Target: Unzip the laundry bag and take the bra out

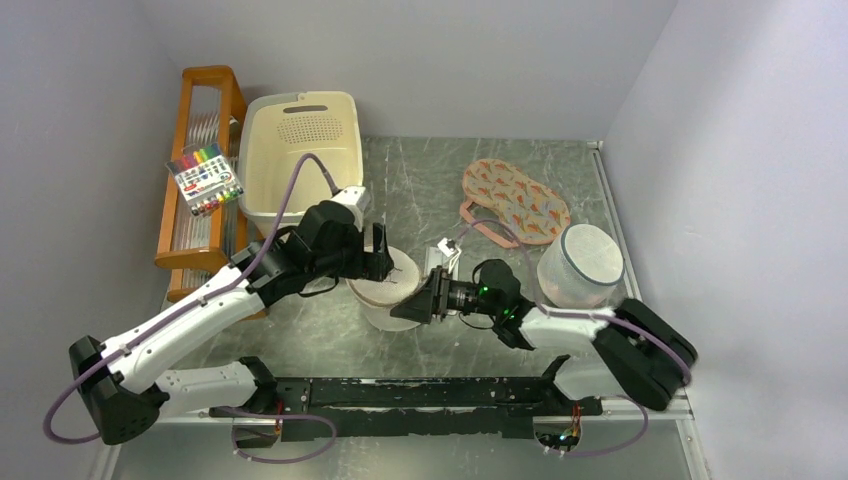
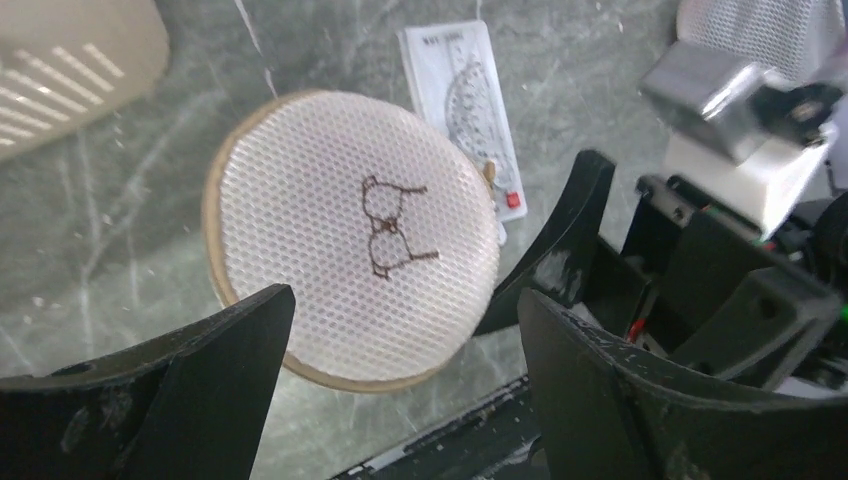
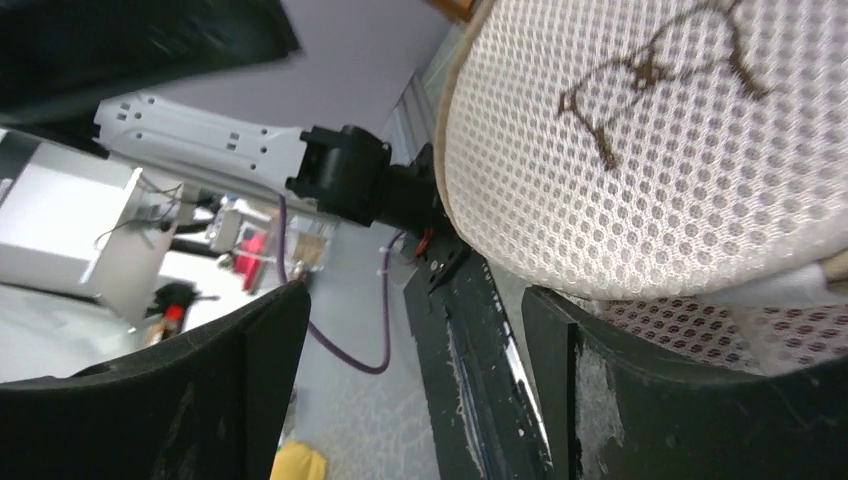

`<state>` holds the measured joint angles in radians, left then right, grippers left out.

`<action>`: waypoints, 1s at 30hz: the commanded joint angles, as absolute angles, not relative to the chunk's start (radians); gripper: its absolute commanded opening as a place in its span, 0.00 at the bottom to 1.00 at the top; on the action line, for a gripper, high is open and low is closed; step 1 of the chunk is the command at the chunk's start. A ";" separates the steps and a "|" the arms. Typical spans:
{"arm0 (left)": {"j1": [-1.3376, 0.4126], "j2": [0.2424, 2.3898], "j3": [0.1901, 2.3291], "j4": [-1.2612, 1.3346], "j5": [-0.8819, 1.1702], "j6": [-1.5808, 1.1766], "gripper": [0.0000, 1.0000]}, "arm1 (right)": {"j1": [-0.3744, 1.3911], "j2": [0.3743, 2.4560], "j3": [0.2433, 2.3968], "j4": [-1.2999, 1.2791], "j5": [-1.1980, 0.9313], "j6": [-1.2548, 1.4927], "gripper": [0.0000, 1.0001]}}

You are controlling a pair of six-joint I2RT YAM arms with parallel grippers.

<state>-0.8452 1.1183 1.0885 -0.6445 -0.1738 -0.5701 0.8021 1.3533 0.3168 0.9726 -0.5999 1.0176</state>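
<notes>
The round cream-beige mesh laundry bag is seen standing upright near the middle of the grey-green marbled table, its face with the small dark squiggle turned upward. Being round, it offers no long axis; the zip is understood to run around the rim, and neither its puller nor whether it is undone can be made out. In the top view the left gripper is held at the bag's 12 o'clock, just above it, and the right gripper at roughly its 4 o'clock, one finger just beside the rim. Both are about equally near, with the right judged slightly better placed for the rim. The fingers of each gripper are spread wide, and nothing is held between them. A clear packet holding a protractor lies just beside the bag at its 2 o'clock. A cream plastic basket stands at 11 o'clock, and a whiter drum-shaped mesh bag sits well apart at 3 o'clock. The table is closed in by pale walls on three sides, so room is tight.
</notes>
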 commanded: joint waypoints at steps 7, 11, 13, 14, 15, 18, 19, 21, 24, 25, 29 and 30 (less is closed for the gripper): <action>-0.896 1.237 1.178 -0.655 -0.116 -0.575 0.87 | 0.666 0.829 0.466 -0.045 -0.140 0.649 0.80; -0.956 1.341 1.252 -0.688 -0.222 -0.552 0.85 | 0.503 0.732 0.520 -0.239 -0.019 0.605 0.73; -1.009 1.414 1.296 -0.710 -0.291 -0.543 0.84 | 0.454 0.699 0.541 -0.286 0.024 0.599 0.73; -1.034 1.451 1.316 -0.722 -0.332 -0.538 0.84 | 0.447 0.684 0.547 -0.294 0.041 0.596 0.73; -1.059 1.482 1.336 -0.730 -0.381 -0.532 0.84 | 0.444 0.666 0.548 -0.298 0.056 0.595 0.73; -1.117 1.596 1.401 -0.801 -0.489 -0.534 0.83 | 0.443 0.621 0.537 -0.289 0.071 0.592 0.73; -1.134 1.631 1.418 -0.828 -0.519 -0.538 0.83 | 0.443 0.615 0.533 -0.284 0.069 0.587 0.73; -1.166 1.685 1.442 -0.870 -0.582 -0.552 0.82 | 0.443 0.618 0.530 -0.287 0.068 0.581 0.73; -1.193 1.725 1.445 -0.906 -0.642 -0.570 0.81 | 0.442 0.624 0.526 -0.288 0.060 0.573 0.73; -1.196 1.731 1.438 -0.906 -0.645 -0.572 0.80 | 0.443 0.627 0.522 -0.283 0.053 0.572 0.73; -1.200 1.749 1.413 -0.894 -0.647 -0.587 0.71 | 0.440 0.636 0.494 -0.240 0.010 0.567 0.73; -1.201 1.752 1.409 -0.898 -0.663 -0.591 0.64 | 0.440 0.643 0.487 -0.227 -0.007 0.559 0.73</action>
<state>-1.1988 1.7527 1.4124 -0.8665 -0.5774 -0.5686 0.4461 0.6331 0.5137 -0.2661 0.0334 0.5861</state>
